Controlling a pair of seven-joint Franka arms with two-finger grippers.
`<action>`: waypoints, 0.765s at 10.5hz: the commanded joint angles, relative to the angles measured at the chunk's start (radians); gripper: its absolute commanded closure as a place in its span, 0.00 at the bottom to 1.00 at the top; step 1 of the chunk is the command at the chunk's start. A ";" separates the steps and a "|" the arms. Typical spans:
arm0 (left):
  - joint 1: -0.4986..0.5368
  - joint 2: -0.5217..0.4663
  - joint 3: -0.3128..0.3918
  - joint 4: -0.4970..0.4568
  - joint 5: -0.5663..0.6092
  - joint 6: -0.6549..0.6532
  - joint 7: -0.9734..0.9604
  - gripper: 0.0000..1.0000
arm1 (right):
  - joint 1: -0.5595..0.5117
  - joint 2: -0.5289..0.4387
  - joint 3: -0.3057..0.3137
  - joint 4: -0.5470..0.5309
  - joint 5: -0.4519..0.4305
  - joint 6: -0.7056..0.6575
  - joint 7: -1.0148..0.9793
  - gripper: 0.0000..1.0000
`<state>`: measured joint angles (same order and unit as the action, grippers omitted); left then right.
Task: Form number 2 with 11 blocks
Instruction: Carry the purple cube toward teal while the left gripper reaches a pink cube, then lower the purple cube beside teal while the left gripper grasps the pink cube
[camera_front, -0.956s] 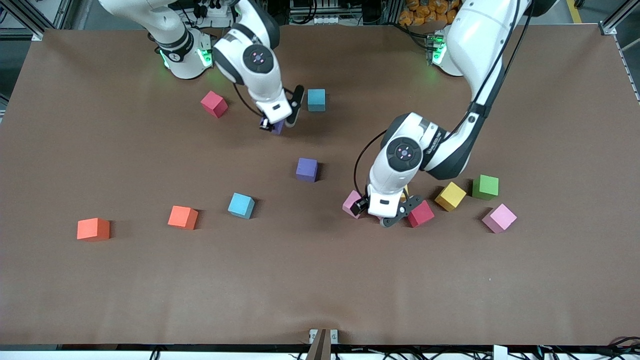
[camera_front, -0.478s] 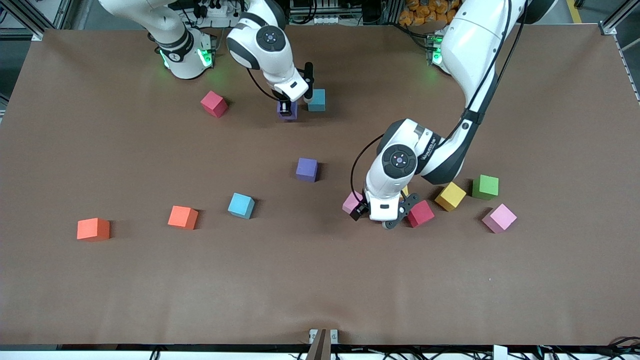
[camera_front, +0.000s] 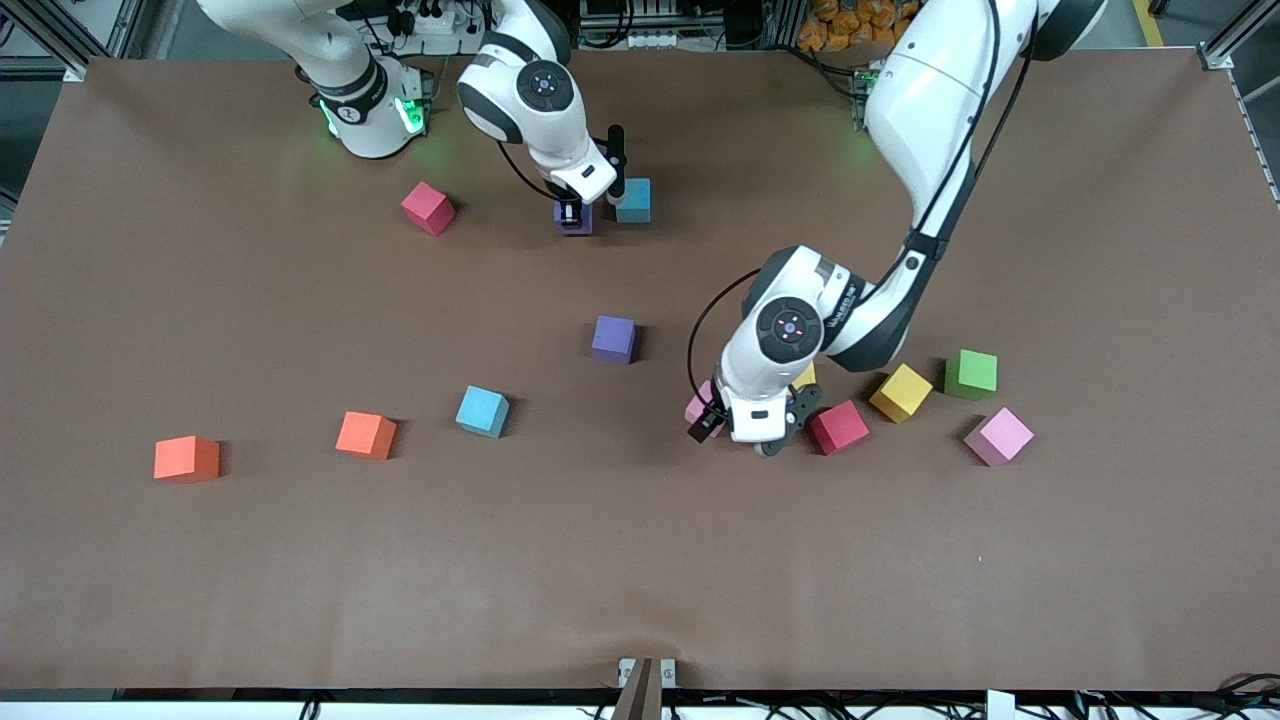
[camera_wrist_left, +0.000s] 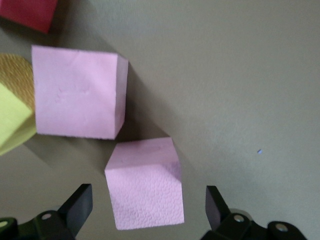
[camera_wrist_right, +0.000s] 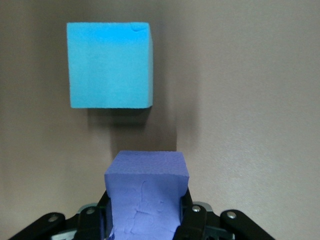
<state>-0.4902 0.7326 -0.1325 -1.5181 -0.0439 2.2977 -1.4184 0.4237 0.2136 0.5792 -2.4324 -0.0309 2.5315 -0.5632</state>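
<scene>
Stage: blocks lie scattered over the table (camera_front: 200, 600); no number 2 is formed yet.
Landmark: teal block (camera_front: 632, 199), on the table near the robots' bases.
Right gripper (camera_front: 571, 214): clamped on a purple block (camera_front: 575, 218), low and just beside the teal block, toward the right arm's end of the table; whether the two touch cannot be told.
Key relation: in the right wrist view the purple block (camera_wrist_right: 146, 190) sits square to the teal block (camera_wrist_right: 110, 65), faces parallel, slightly offset sideways.
Left gripper (camera_front: 745, 432): jaws spread wide, empty, far from the teal block toward the front camera, over a pink block (camera_wrist_left: 145, 182) lying between its fingers (camera_wrist_left: 75, 207); a second pink block (camera_wrist_left: 77, 92) lies just past it.
Likely next: releasing the purple block, closing on the pink one.
Risk: the pink block lies slightly skewed to the jaws.
</scene>
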 joint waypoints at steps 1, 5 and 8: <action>-0.014 0.022 0.016 0.024 -0.040 0.006 -0.007 0.00 | 0.015 0.009 0.005 0.003 0.003 0.033 0.023 1.00; -0.014 0.054 0.017 0.024 -0.041 0.038 -0.002 0.00 | 0.027 0.032 0.007 0.006 0.003 0.064 0.058 1.00; -0.014 0.067 0.019 0.022 -0.039 0.068 -0.001 0.00 | 0.027 0.035 0.005 0.007 0.005 0.056 0.075 1.00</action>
<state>-0.4943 0.7828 -0.1245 -1.5171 -0.0617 2.3568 -1.4195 0.4435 0.2430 0.5833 -2.4314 -0.0302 2.5871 -0.5167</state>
